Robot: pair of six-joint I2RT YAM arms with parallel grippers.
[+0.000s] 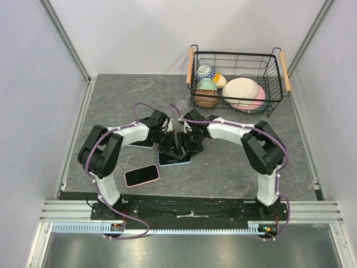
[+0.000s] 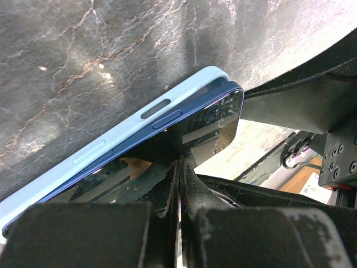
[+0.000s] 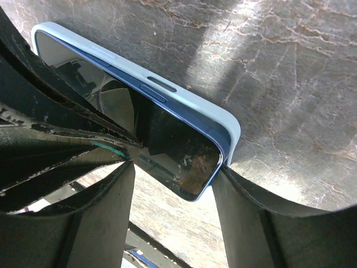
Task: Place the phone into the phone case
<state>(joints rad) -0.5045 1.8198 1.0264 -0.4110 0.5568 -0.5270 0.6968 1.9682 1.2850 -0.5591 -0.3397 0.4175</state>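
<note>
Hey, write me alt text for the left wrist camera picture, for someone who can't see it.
The left claw, shut, rests its tips on the screen of a dark blue phone that lies tilted in a pale blue case, its buttoned side showing above the case's wall. Both rest on a grey marbled table.

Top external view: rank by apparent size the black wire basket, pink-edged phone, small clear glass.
1. Black wire basket, clearly largest.
2. Pink-edged phone.
3. Small clear glass, smallest.
</note>
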